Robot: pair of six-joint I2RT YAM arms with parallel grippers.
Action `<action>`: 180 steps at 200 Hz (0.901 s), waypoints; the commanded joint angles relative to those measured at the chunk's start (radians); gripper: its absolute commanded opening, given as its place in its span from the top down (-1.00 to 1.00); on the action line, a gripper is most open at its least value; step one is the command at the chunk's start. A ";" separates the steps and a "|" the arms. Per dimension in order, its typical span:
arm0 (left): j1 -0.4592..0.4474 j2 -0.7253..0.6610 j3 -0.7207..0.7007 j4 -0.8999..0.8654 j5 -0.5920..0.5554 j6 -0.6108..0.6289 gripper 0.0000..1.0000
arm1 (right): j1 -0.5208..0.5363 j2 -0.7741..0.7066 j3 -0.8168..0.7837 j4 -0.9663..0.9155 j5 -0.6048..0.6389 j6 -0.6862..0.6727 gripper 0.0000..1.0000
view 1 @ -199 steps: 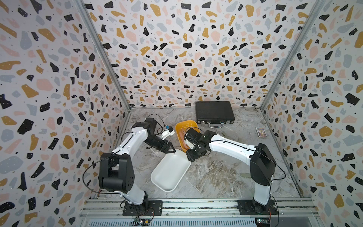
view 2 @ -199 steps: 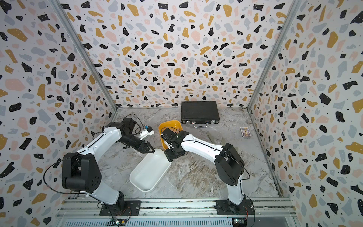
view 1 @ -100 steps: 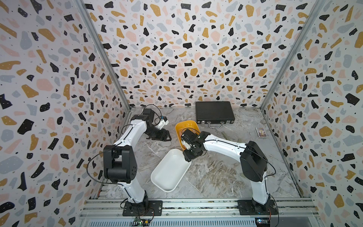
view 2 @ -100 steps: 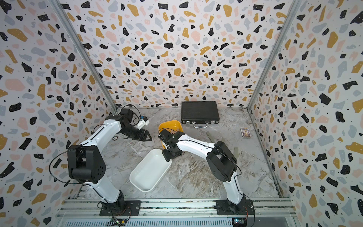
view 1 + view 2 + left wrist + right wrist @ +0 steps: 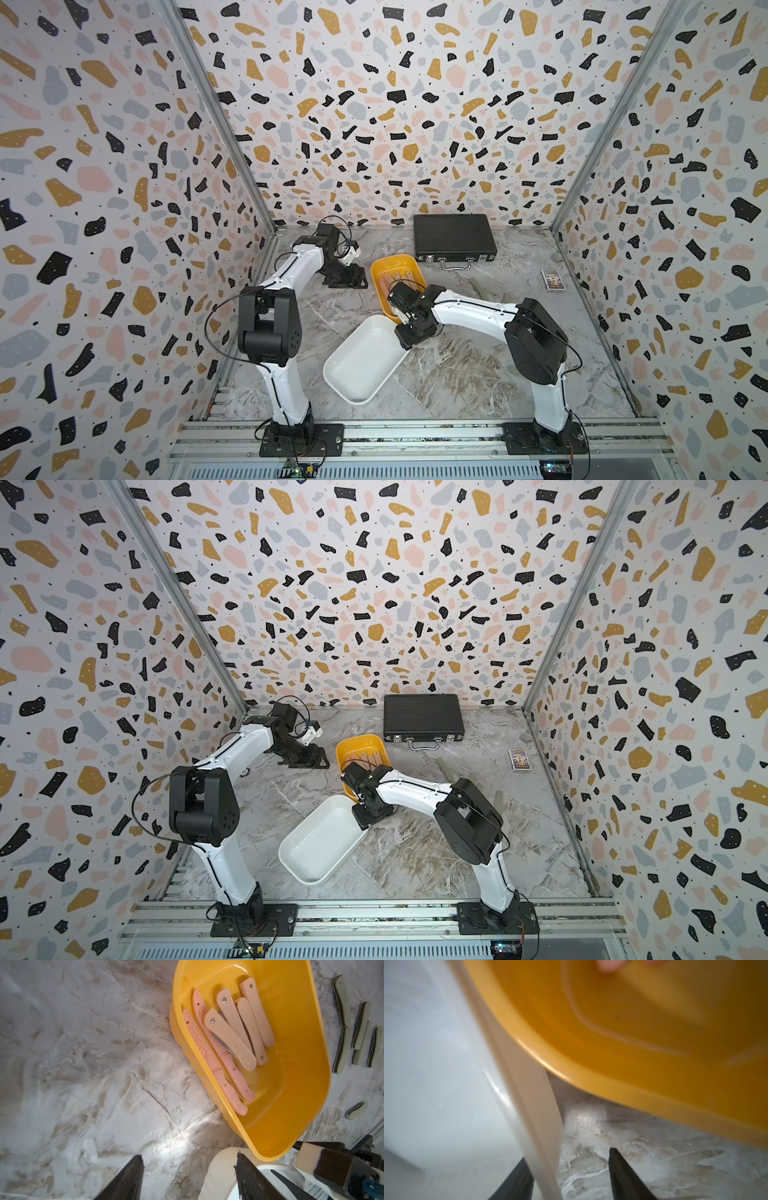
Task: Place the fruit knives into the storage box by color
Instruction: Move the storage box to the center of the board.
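The storage box is two tubs, touching at a corner in both top views. The yellow tub (image 5: 400, 262) (image 5: 376, 746) (image 5: 291, 1095) holds several salmon-pink fruit knives (image 5: 228, 1043) (image 5: 397, 276). The white tub (image 5: 353, 386) (image 5: 307, 866) lies nearer the front with nothing in it. Several sage-green fruit knives (image 5: 342, 1003) (image 5: 442, 766) lie on the table to the right of the yellow tub. My left gripper (image 5: 349, 279) (image 5: 188, 1159) is open, left of the yellow tub, holding nothing. My right gripper (image 5: 409, 332) (image 5: 569, 1155) is open, one finger inside and one outside the white tub's rim (image 5: 537, 1118).
A black briefcase (image 5: 455, 243) lies at the back wall. A small printed card box (image 5: 552, 279) sits near the right wall. Patterned walls close in the left, back and right of the marble table (image 5: 457, 374).
My left arm has drawn back toward the back left, away from the white tub. My right gripper has come down over the white tub's far corner.
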State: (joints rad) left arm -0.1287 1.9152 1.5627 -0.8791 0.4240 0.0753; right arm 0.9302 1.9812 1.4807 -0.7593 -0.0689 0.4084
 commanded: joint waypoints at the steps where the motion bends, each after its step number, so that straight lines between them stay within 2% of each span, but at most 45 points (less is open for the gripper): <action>1: -0.019 0.008 0.044 0.029 -0.008 -0.033 -0.42 | -0.021 -0.081 -0.023 -0.019 0.035 0.009 -0.16; 113: -0.138 0.128 0.103 0.045 -0.072 -0.061 -0.38 | -0.111 -0.226 -0.215 -0.020 0.065 -0.001 -0.16; 144: -0.172 0.137 0.079 0.053 -0.119 -0.053 -0.36 | -0.151 -0.286 -0.284 -0.020 0.069 -0.007 -0.16; 180: -0.172 0.139 0.065 0.043 -0.185 -0.038 -0.31 | -0.188 -0.331 -0.335 -0.032 0.073 -0.023 -0.16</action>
State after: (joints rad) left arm -0.3027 2.0556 1.6363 -0.8360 0.3027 0.0223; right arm 0.7605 1.6985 1.1675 -0.7563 -0.0166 0.4007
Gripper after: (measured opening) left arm 0.661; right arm 0.581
